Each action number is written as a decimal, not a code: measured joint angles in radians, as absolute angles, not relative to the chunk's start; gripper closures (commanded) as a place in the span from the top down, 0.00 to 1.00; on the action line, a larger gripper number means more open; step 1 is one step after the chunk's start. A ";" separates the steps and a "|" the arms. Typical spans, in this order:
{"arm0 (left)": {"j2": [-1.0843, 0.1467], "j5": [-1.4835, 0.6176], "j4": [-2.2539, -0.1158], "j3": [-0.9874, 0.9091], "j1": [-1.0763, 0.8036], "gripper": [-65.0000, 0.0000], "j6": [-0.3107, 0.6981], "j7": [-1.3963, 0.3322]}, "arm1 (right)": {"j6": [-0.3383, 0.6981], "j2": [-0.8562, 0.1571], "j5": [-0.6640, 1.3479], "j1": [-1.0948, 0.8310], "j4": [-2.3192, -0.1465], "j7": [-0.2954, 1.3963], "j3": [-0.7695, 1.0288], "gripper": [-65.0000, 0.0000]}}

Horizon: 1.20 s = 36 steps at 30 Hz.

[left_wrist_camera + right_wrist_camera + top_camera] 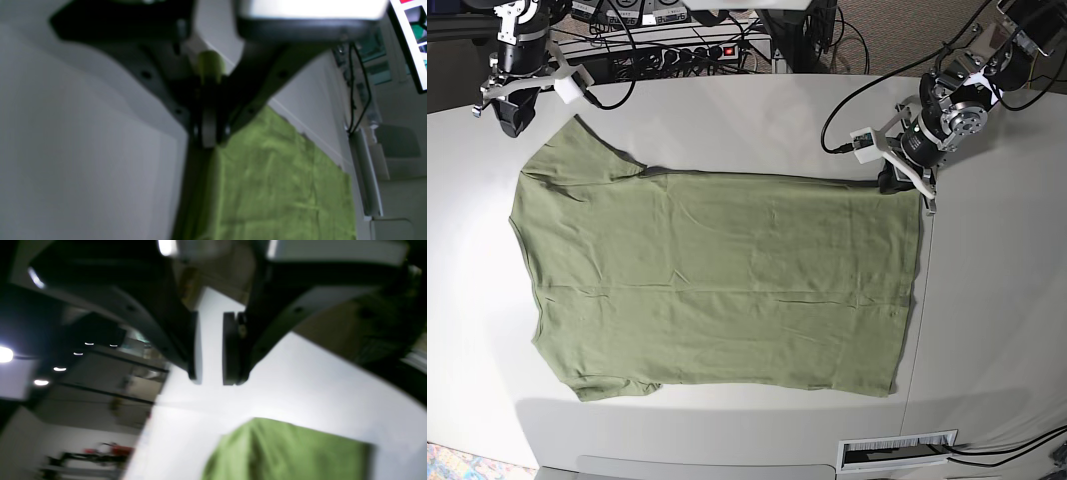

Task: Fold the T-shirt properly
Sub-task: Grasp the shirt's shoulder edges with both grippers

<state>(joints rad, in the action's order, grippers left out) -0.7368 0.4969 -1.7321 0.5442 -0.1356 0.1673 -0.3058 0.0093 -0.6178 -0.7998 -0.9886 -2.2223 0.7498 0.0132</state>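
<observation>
T-shirt [717,280]: olive green, spread flat and wide across the white table [987,330], unfolded by the look of it, one short sleeve pointing to the far corner near the right arm, the other sleeve at the near edge of the table.

Hem end: lies toward the left arm's side of the base view, edge running straight down the table.

Left gripper [208,133]: down at the far hem corner of the shirt; in the left wrist view the jaws are pressed together with green cloth pinched between them and a bit of fabric poking up behind the pads. Gripping the T-shirt.

Right gripper [211,380]: up off the table beyond the sleeve corner, jaws parted with a clear strip of white table showing between the two pads, nothing held.

Right wrist view: green fabric lies below the jaws, apart from them, not touched.

Table: white, otherwise bare around the shirt, with a seam line running down beside the hem.

Background: cables [677,45] and a power strip behind the far table edge.
</observation>
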 measured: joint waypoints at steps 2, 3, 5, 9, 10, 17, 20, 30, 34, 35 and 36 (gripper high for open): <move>-0.737 0.496 -1.732 0.544 -0.136 0.00 0.167 -0.306 | 0.072 -0.617 -0.724 -0.989 -2.222 0.735 0.013 0.43; -0.737 0.481 -1.732 0.547 -0.136 0.00 0.165 -0.309 | 0.076 -0.617 -0.693 -0.989 -2.222 0.718 0.013 0.47; -0.737 0.478 -1.732 0.549 -0.136 0.00 0.163 -0.309 | 0.084 -0.618 -0.686 -0.985 -2.222 0.699 0.013 0.48; -0.737 0.478 -1.732 0.549 -0.138 0.00 0.161 -0.310 | 0.212 -0.617 -0.583 -0.934 -2.222 0.699 0.014 0.48; -0.737 0.478 -1.732 0.549 -0.138 0.00 0.160 -0.310 | 0.236 -0.617 -0.556 -0.924 -2.222 0.698 0.014 0.48; -0.737 0.478 -1.732 0.549 -0.138 0.00 0.160 -0.310 | 0.296 -0.617 -0.465 -0.875 -2.176 0.672 0.014 0.48; -0.737 0.478 -1.732 0.549 -0.138 0.00 0.160 -0.309 | 0.294 -0.617 -0.467 -0.842 -2.115 0.658 0.013 0.48; -0.737 0.478 -1.732 0.549 -0.138 0.00 0.160 -0.309 | 0.313 -0.617 -0.407 -0.781 -2.046 0.624 0.013 0.48; -0.737 0.478 -1.732 0.549 -0.138 0.00 0.160 -0.309 | 0.323 -0.615 -0.364 -0.757 -2.023 0.604 0.013 0.48; -0.737 0.478 -1.732 0.549 -0.138 0.00 0.160 -0.309 | 0.328 -0.616 -0.361 -0.749 -2.008 0.604 0.013 0.48; -0.737 0.478 -1.732 0.549 -0.138 0.00 0.160 -0.310 | 0.330 -0.616 -0.359 -0.744 -1.995 0.604 0.013 0.48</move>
